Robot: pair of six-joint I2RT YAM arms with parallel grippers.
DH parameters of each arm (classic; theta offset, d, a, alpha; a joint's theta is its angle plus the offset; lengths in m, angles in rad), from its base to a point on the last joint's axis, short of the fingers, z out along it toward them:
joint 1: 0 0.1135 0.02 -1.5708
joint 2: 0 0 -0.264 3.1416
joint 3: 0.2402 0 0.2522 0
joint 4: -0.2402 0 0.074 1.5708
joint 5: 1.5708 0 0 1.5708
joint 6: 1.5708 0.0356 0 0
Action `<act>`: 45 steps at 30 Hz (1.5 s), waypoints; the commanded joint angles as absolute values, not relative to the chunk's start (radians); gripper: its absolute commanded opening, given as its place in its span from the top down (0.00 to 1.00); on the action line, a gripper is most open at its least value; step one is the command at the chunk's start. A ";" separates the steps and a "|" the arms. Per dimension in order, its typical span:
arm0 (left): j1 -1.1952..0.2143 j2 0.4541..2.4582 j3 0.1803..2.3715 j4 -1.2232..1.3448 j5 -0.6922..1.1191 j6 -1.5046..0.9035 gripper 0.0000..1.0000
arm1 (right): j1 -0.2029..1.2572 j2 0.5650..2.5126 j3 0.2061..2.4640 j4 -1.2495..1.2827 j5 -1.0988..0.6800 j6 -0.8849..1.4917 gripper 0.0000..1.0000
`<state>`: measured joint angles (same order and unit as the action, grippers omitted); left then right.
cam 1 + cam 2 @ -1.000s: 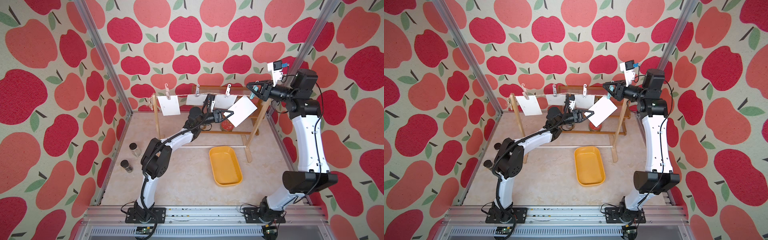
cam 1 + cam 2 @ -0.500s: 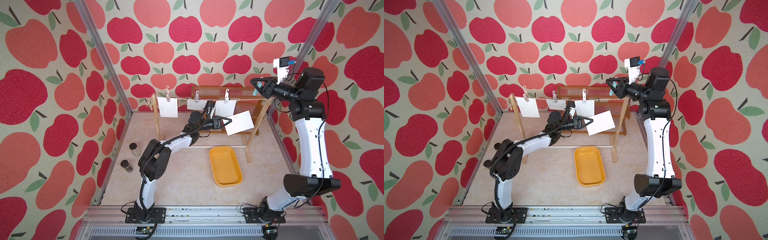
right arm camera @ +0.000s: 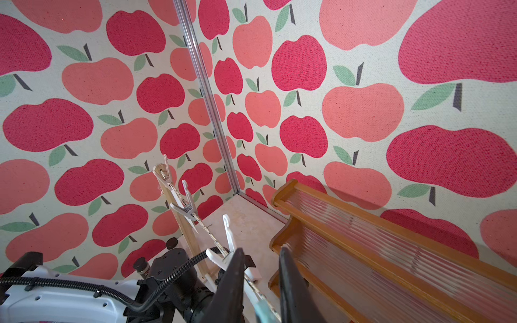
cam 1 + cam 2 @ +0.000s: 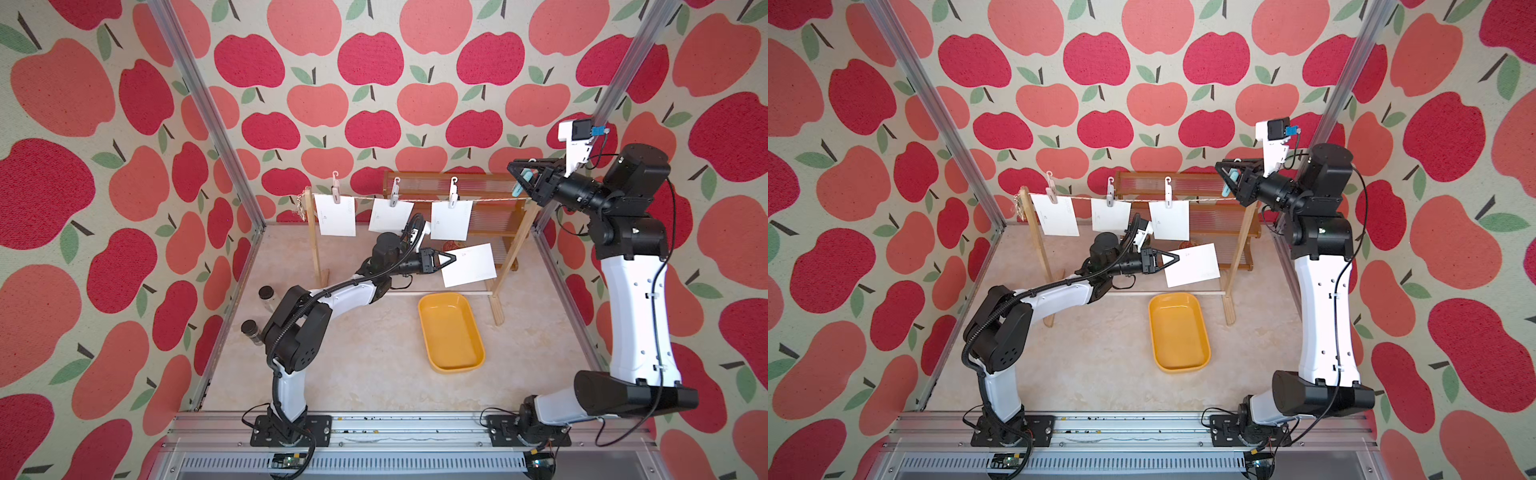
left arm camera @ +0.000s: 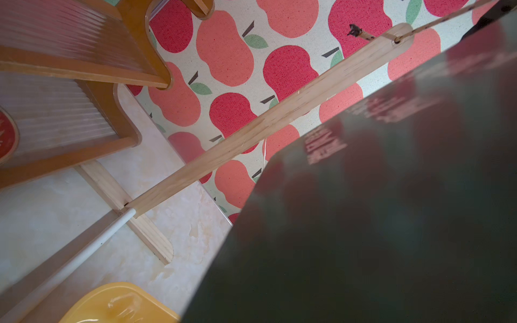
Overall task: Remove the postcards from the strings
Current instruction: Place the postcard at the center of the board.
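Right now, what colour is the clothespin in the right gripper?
Light teal. The clothespin shows best in a top view.

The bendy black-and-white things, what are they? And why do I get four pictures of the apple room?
They are two robot arms. Two pictures look down from above, side by side; two come from little cameras on the arms' wrists. The left fingers pinch a white postcard, off the string; the dark blur in the left wrist picture is that card up close. The right fingers pinch a blue clothespin. Three postcards hang pegged. On the table: a yellow tray and two small jars.
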<state>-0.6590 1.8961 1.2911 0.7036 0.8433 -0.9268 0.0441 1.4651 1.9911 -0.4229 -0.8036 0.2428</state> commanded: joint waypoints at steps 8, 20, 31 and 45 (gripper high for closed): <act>-0.658 1.740 1.098 0.552 0.773 -0.782 1.00 | 0.085 1.364 1.890 -0.393 -0.798 0.261 0.79; -0.629 1.610 0.928 0.346 0.727 -0.668 1.00 | 0.194 1.196 1.658 -0.424 -0.742 0.207 0.78; -0.550 1.339 0.686 0.232 0.649 -0.659 1.00 | 0.352 0.991 1.304 -0.461 -0.620 0.184 0.78; -0.462 1.084 0.481 0.054 0.496 -0.714 1.00 | 0.469 0.927 1.003 -0.371 -0.494 0.252 0.77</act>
